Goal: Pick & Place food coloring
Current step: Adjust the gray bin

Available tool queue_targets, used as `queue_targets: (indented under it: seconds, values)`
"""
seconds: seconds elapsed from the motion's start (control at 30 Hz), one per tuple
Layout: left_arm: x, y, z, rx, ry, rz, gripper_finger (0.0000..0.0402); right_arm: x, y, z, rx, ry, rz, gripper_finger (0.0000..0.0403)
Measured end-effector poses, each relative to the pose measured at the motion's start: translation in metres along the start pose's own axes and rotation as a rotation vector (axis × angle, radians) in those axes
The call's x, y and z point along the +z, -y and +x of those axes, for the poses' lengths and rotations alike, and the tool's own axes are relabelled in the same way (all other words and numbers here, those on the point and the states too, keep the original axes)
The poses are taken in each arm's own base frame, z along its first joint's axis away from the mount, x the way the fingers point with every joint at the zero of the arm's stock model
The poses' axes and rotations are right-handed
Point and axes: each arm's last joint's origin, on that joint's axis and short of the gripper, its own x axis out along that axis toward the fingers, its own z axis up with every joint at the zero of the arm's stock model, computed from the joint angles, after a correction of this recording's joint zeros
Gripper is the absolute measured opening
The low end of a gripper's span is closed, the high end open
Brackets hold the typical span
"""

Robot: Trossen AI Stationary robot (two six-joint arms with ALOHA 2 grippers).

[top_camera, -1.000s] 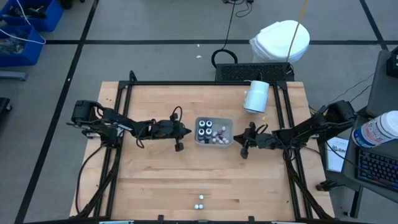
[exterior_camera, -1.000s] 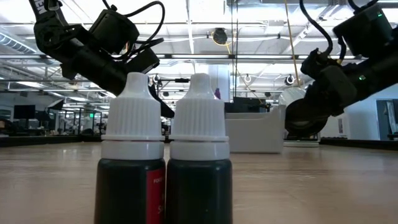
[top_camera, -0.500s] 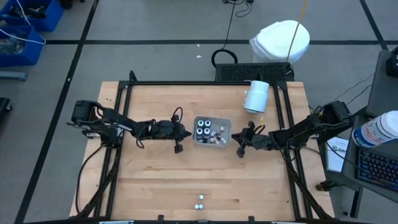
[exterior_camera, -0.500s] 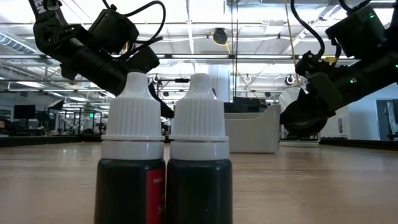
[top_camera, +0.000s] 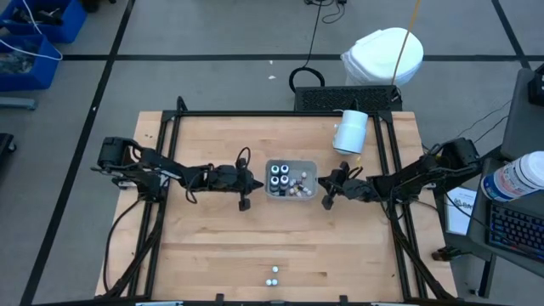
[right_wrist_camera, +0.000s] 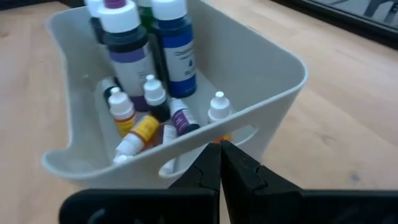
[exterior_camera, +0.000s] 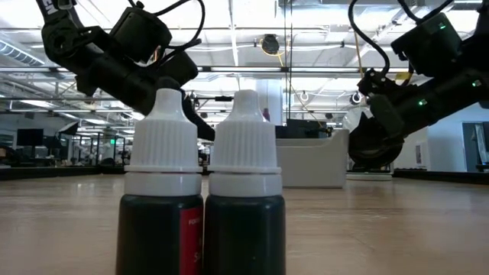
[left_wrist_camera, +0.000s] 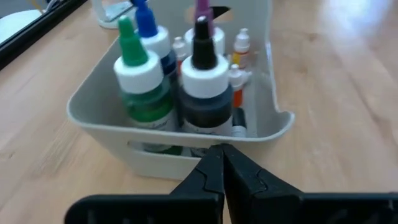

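The grey tray (top_camera: 291,163) sits mid-table and holds the food coloring: tall bottles with green (left_wrist_camera: 138,81), blue (right_wrist_camera: 174,50), black (left_wrist_camera: 205,87) and purple (right_wrist_camera: 127,50) tops stand upright, and several small whitish-capped bottles (right_wrist_camera: 149,124) lie on its floor. Three more small dark bottles with white caps (top_camera: 272,275) stand near the table's near edge, and two of them fill the low view (exterior_camera: 202,198). My left gripper (top_camera: 258,180) is shut at the tray's left wall (left_wrist_camera: 155,140). My right gripper (top_camera: 321,186) is shut at the tray's right wall (right_wrist_camera: 261,106). My left gripper slants down toward the tray's left wall (left_wrist_camera: 186,155) with its shut fingertips (left_wrist_camera: 217,163) right at it; I cannot tell whether they touch. My right gripper slants down toward the right wall beside the handle slot (right_wrist_camera: 242,134), its shut fingertips (right_wrist_camera: 217,160) right at it; whether they touch cannot be told.
A large white cylinder (top_camera: 349,131) lies on its side near the table's far right corner. A black frame (top_camera: 255,114) runs along the table's far edge and sides. Bare wood stretches between the tray and the three near-edge bottles.
My right gripper has moved toward the table's left, closing up to the tray's right wall, and stayed shut. My left arm has kept its place.
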Motion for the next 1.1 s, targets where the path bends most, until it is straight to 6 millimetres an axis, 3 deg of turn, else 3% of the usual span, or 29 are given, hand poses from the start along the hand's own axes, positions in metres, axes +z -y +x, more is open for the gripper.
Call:
queue_targets:
  seconds: [0.57, 0.93, 1.1]
  values:
    - [0.0060, 0.0074, 0.0011, -0.024, 0.013, 0.012, 0.0004, 0.0029, 0.0074, 0.0041, -0.032, 0.006, -0.015, 0.0000]
    - [-0.0010, 0.0057, 0.0009, 0.033, -0.059, 0.050, 0.0009, 0.0019, 0.0043, 0.0025, -0.015, 0.004, -0.028, 0.0000]
    - [-0.0012, 0.0072, 0.0009, -0.021, -0.061, 0.046, 0.0009, 0.0020, 0.0043, 0.0025, -0.015, 0.005, -0.027, 0.0000]
